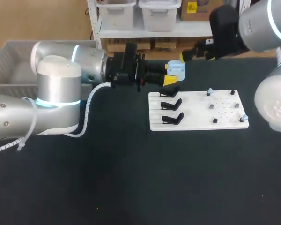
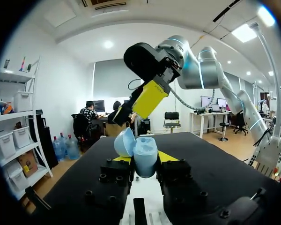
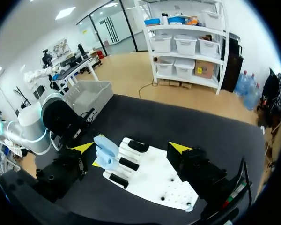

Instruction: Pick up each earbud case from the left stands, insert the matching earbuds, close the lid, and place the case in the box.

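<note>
Insertion step, case presented for loading. The left pincer is clenched on the light-blue earbud case, one yellow tip on each flank. It holds the case in the air over the far end of the white board, above the three black stands. The right pincer hangs just beyond and above the case. Its fingers are spread wide with nothing between them, and in its own wrist view the case lies between them, nearer one tip. The small pieces on pegs on the board's right half are probably the earbuds, though they are too small to tell.

Judged step: no earbud is in hand, so the right arm has first to fetch one. To do the step well, the left arm should hold the case rigid with the mouth offered to the right arm. The earbud should descend along the cavity axis and not across the hinge, and it should be released only once seated.

Orientation: the case's long axis runs along the left fingers, away from the wrist, with the mouth at the outer end. The lid is swung open to one side and tilted. The grey box stands on the desk behind the left arm.
</note>
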Motion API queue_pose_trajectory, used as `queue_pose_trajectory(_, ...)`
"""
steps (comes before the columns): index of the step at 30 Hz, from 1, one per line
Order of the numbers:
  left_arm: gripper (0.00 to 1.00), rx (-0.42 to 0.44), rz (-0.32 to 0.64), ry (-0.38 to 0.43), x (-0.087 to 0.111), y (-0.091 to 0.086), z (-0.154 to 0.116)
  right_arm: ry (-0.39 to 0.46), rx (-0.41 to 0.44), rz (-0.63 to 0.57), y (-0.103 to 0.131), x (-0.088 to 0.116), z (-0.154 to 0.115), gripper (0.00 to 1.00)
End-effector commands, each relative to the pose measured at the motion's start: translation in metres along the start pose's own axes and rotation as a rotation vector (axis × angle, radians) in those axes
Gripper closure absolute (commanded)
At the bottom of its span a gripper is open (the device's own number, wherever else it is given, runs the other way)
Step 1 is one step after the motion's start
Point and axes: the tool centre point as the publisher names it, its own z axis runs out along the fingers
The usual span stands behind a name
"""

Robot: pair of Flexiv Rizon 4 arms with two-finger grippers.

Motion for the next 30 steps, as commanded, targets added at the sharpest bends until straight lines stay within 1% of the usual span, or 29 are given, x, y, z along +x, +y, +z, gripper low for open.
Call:
queue_pose_trajectory(1,1.00,0.000,0.000,0.001,0.000,0.000,0.000,-0.008,0.173,-0.050,-0.001,0.005,-0.024,0.00)
queue_pose_trajectory(3,1.00,0.000,0.000,0.001,0.000,0.000,0.000,0.012,0.224,-0.076,-0.007,0.007,-0.031,0.00)
queue_pose_trajectory(6,1.00,0.000,0.000,0.001,0.000,0.000,0.000,0.059,0.280,-0.087,-0.017,0.017,-0.041,0.00)
queue_pose_trajectory(10,1.00,0.000,0.000,0.001,0.000,0.000,0.000,0.137,0.344,-0.064,-0.032,0.037,-0.049,0.00)
queue_pose_trajectory(14,1.00,0.000,0.000,0.001,0.000,0.000,0.000,0.204,0.382,-0.021,-0.044,0.062,-0.054,0.00)
queue_pose_trajectory(20,1.00,0.000,0.000,0.001,0.000,0.000,0.000,0.295,0.394,0.041,-0.055,0.101,-0.060,0.00)
queue_pose_trajectory(25,1.00,0.000,0.000,0.001,0.000,0.000,0.000,0.377,0.398,0.068,-0.065,0.131,-0.063,0.00)
queue_pose_trajectory(30,1.00,0.000,0.000,0.001,0.000,0.000,0.000,0.440,0.385,0.093,-0.075,0.153,-0.065,0.00)
